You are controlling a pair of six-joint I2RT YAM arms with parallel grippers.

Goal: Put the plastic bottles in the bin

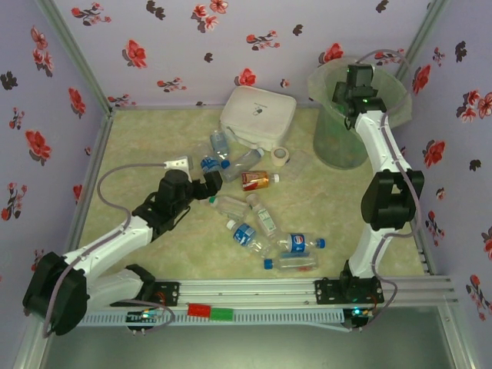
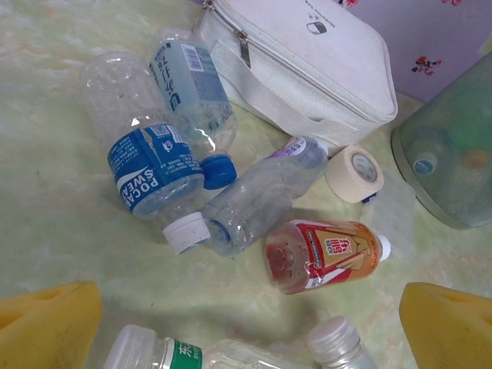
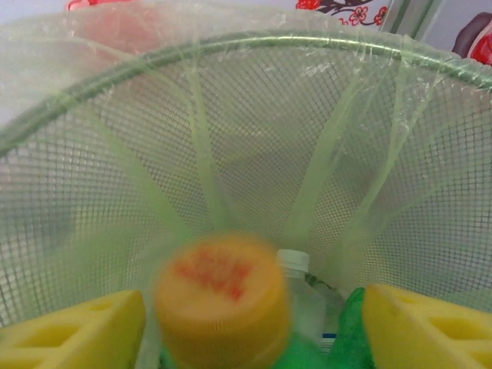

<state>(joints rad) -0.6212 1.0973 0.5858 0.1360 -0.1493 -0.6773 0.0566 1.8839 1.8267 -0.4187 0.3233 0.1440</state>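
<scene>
**Let the green bottle fall clear inside the bin**

Your right gripper [image 3: 250, 327] hangs over the mouth of the bin [image 1: 338, 146], pointing down into its bag-lined mesh wall. Between the yellow pads [image 3: 84, 330] sits a green bottle [image 3: 223, 296], yellow cap up and blurred. The jaws stand partly apart, with a visible gap beside the cap on the right. Whether the pads are touching the wider body below, you cannot tell from the wrist view. A white-capped bottle [image 3: 294, 261] already lies deeper in the bin.

Judging from that, the step in hand is the release. Hold the wrist steady over the centre of the opening and spread the jaws fully, so that the bottle falls straight and does not clip the rim or drag on the bag. Lift straight up afterwards; a sideways exit could catch the liner.

Your left gripper [image 2: 250, 323] is spread wide and holds nothing. It hovers above the table [image 2: 46, 231], over an amber bottle [image 2: 323, 254], a clear bottle [image 2: 257, 196] and a blue-labelled bottle [image 2: 150, 173]. These lie just beside a white box [image 2: 307, 61] and a tape roll [image 2: 354, 173], which you should leave alone. More bottles lie scattered nearer the arms, so much of the task remains.
</scene>
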